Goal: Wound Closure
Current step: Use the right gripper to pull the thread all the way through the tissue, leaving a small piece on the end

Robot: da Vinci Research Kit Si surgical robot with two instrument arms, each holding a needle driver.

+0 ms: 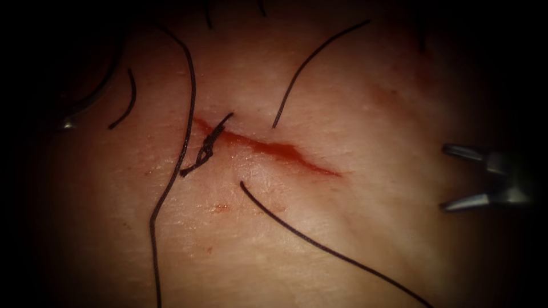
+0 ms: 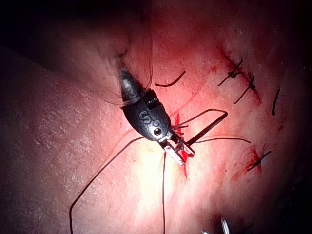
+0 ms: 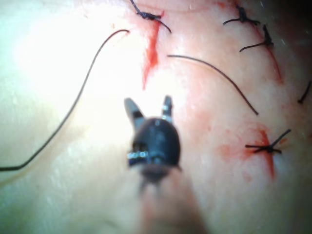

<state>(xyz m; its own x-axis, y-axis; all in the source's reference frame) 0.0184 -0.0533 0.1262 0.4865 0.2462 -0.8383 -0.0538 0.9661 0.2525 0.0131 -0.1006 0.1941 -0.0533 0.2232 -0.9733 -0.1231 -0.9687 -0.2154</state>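
The tissue point(image 1: 354, 239) carries a slanted cut point(image 1: 274, 149) lined with red fluid, with one knot point(image 1: 206, 147) tied across its left end. Loose thread point(image 1: 171, 188) trails down the left side — another strand point(image 1: 319, 242) runs off to the lower right. The right gripper point(image 1: 445, 178) hovers well right of the cut, jaws wide, holding nothing. The left gripper point(image 2: 179, 152) sits at a cut among thread; I cannot tell its jaws' state.

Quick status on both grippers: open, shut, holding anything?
Left gripper: cannot tell whether it is open or closed, or whether it holds the thread.
Right gripper: open, holding nothing, right of the cut.
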